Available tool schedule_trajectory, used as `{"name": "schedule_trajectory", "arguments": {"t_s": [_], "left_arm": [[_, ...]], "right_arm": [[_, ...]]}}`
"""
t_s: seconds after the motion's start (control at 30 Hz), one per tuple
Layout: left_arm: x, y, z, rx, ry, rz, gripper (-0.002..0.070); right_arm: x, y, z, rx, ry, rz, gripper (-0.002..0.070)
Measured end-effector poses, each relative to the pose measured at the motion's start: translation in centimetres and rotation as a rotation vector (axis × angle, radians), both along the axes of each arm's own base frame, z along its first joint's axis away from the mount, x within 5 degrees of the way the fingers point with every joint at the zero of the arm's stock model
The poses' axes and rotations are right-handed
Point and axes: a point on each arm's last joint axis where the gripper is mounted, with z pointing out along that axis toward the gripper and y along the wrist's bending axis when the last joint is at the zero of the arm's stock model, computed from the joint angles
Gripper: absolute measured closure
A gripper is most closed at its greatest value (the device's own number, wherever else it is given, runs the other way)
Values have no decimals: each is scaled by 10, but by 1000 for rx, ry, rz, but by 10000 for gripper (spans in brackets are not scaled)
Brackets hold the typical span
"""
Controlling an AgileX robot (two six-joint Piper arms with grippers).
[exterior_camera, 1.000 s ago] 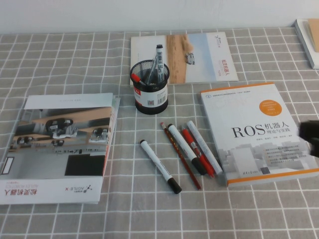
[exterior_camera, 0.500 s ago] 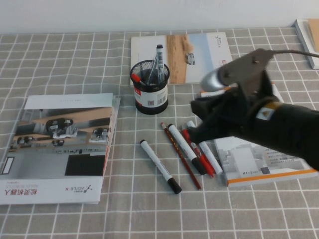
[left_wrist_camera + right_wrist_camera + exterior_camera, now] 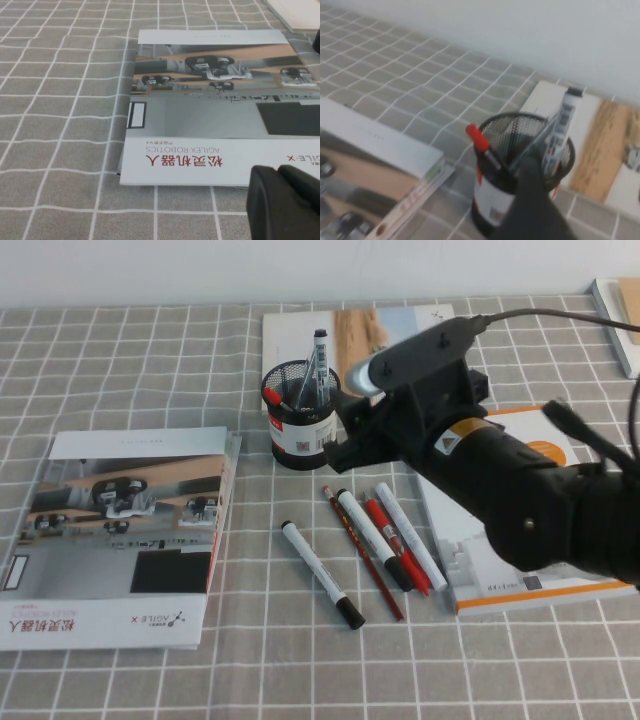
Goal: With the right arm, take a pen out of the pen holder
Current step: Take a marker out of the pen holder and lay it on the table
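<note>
Several pens (image 3: 318,365) are leaning in the pen holder (image 3: 300,445).
Right gripper (image 3: 340,430) is hovering alongside, spread for one; left gripper (image 3: 282,200) is idling shut near booklet (image 3: 210,115).

My right claw (image 3: 533,192) sits blurred right in front of the holder (image 3: 492,200), covering part of its near wall. Just past the claw a red pen (image 3: 479,140) and a marker (image 3: 561,122) lean apart. A magazine (image 3: 375,165) lies off to the red pen's side, and a booklet (image 3: 600,145) lies beyond the holder.
</note>
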Motion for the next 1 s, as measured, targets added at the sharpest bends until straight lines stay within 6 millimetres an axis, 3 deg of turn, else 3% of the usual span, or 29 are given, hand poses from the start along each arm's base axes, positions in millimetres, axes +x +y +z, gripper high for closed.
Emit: {"name": "schedule_trajectory", "arguments": {"t_s": [0.1,0.23,0.67,1.0], "left_arm": [[0,0,0,0,0,0,680],[0,0,0,0,0,0,680],[0,0,0,0,0,0,680],[0,0,0,0,0,0,680]], "right_arm": [[10,7,-3,10,-45,-17,243],[27,19,-10,25,-84,-35,220],[98,54,-34,94,-95,-106,218],[123,59,-44,115,-77,-131,241]]}}
